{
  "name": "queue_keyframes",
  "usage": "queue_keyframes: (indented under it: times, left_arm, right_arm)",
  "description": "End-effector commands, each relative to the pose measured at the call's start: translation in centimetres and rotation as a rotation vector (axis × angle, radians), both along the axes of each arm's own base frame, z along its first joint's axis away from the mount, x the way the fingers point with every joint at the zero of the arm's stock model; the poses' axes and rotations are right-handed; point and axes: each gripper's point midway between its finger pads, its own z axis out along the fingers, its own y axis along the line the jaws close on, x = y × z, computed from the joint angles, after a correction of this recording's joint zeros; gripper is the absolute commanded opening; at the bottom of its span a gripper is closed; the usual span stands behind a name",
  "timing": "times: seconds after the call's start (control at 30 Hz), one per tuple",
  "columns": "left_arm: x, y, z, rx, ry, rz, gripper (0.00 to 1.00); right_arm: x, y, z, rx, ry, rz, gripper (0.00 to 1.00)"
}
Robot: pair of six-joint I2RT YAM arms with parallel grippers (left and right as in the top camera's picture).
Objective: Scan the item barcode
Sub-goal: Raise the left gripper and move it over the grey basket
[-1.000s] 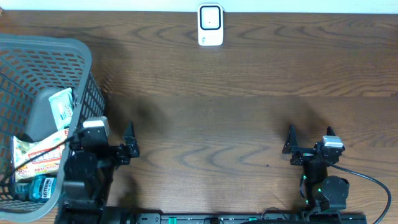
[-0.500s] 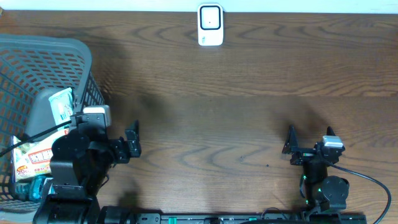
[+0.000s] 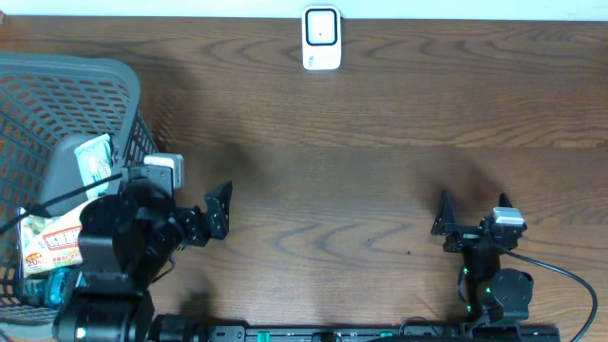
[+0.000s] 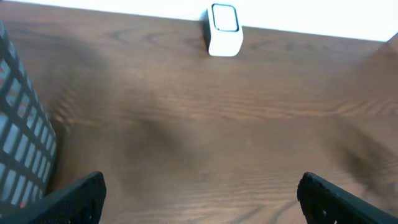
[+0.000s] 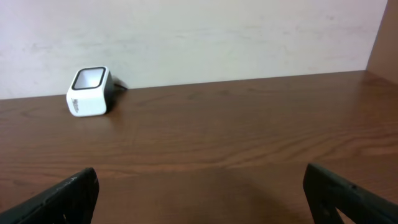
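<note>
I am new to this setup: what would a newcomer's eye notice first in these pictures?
First the grey mesh basket on the left, holding packaged goods. Then the white scanner at the far edge of the wooden table, near its middle. The left gripper and right gripper stand open and empty.

Scanner [image 4: 224, 30] top ctr, basket [image 4: 22, 146] far L, claw [image 4: 202, 194] spread wide

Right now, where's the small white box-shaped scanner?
In the overhead view the small white box-shaped scanner stands at the far edge of the brown wooden table, about mid-width, apart from the grey plastic basket at the left.
</note>
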Motion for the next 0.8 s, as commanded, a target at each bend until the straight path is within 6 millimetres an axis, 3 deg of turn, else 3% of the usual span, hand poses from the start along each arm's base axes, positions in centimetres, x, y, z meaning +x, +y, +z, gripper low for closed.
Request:
queue_keyframes:
  times: [0.0, 0.33, 0.53, 0.77]
  left_arm:
    - [1.0, 0.5, 1.3, -0.009, 0.014, 0.041, 0.98]
    - [3.7, 0.4, 5.3, -0.001, 0.117, 0.054, 0.98]
    - [5.2, 2.9, 7.3, 0.030, 0.135, 0.216, 0.98]
    - [5.5, 4.9, 8.8, 0.047, 0.119, 0.346, 0.98]
  right_arm:
    - [0.0, 0.2, -0.1, -0.016, 0.004, 0.011, 0.99]
    - [0.0, 0.2, -0.1, -0.016, 0.004, 0.011, 0.99]
    - [0.0, 0.2, -0.1, -0.016, 0.004, 0.011, 0.99]
    - [0.0, 0.2, -0.1, -0.016, 0.004, 0.011, 0.99]
